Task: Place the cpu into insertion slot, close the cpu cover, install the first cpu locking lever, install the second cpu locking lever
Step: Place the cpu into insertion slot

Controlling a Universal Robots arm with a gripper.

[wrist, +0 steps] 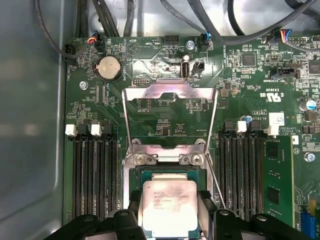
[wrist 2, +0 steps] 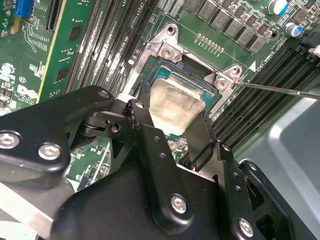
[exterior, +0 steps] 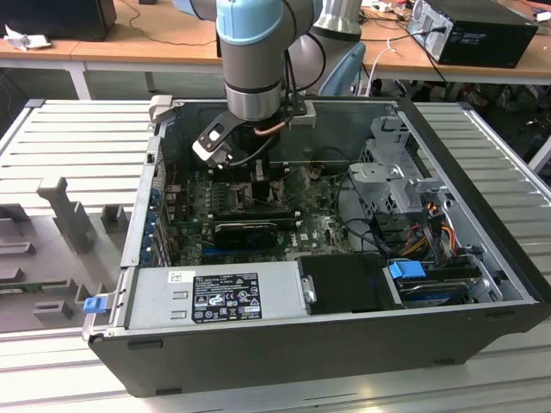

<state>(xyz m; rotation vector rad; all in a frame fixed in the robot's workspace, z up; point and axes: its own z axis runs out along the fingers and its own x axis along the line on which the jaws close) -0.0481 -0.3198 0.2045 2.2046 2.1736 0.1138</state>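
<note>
In both wrist views the cpu (wrist: 167, 207) (wrist 2: 175, 102), a flat square chip with a dull silver top, sits between my black fingers (wrist: 134, 201). My gripper (wrist: 169, 200) (wrist 2: 172, 120) is shut on it by two opposite edges. The chip is directly over the insertion slot (wrist: 150, 171), whose dark frame shows around it; I cannot tell whether it is seated. The cpu cover (wrist: 170, 91), a silver plate with a large window, stands open, swung back away from the slot. A thin locking lever (wrist 2: 280, 89) sticks out beside the slot, unlatched. In the exterior view my gripper (exterior: 258, 176) reaches down into the computer case.
Black memory slots (wrist: 95, 175) (wrist: 245, 170) flank the socket on both sides. A coin battery (wrist: 109, 67) and cables (wrist: 210, 20) lie beyond the cover. In the exterior view the power supply (exterior: 215, 297), a black card (exterior: 250, 231) and the drive cage (exterior: 392, 163) crowd the case.
</note>
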